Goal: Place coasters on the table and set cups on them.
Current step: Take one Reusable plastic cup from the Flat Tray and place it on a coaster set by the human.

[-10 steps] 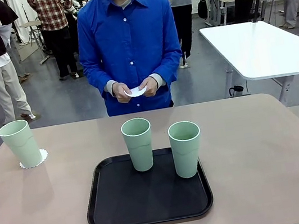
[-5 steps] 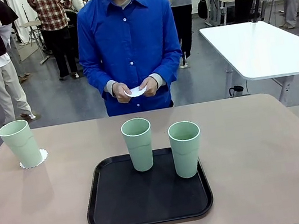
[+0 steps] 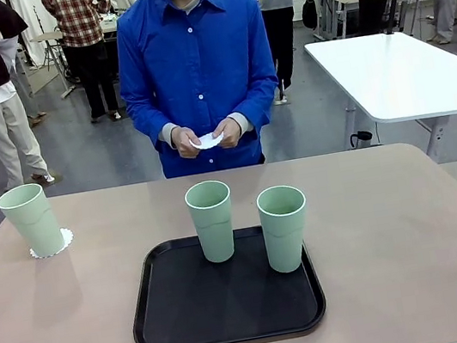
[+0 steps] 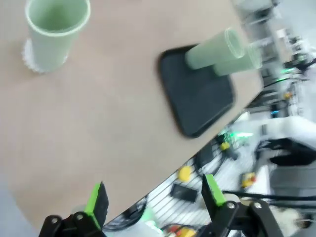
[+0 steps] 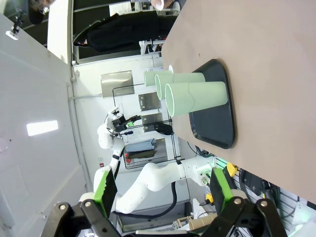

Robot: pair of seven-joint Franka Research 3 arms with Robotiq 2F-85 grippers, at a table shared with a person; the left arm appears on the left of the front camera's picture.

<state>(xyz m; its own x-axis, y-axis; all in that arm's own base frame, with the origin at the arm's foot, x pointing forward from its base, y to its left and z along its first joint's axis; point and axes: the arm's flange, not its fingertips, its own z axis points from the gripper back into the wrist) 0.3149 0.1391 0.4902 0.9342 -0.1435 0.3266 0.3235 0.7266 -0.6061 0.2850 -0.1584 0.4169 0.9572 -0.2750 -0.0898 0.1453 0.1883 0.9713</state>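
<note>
One pale green cup (image 3: 32, 220) stands on a lacy white coaster (image 3: 64, 242) at the table's (image 3: 414, 246) far left. Two more cups (image 3: 212, 221) (image 3: 284, 228) stand upright on the black tray (image 3: 191, 317) in the middle. The person across the table holds another white coaster (image 3: 208, 141) in both hands at waist height. My left gripper (image 4: 154, 196) hangs open above the table's edge, well away from the cup (image 4: 55, 34) on its coaster (image 4: 27, 52). My right gripper (image 5: 163, 187) is also open and holds nothing, off the table's side, with the tray's cups (image 5: 197, 96) farther off.
A white table (image 3: 404, 74) stands behind on the right, beyond the beige one. Several people stand in the background. The tabletop right of the tray (image 5: 219, 123) is bare.
</note>
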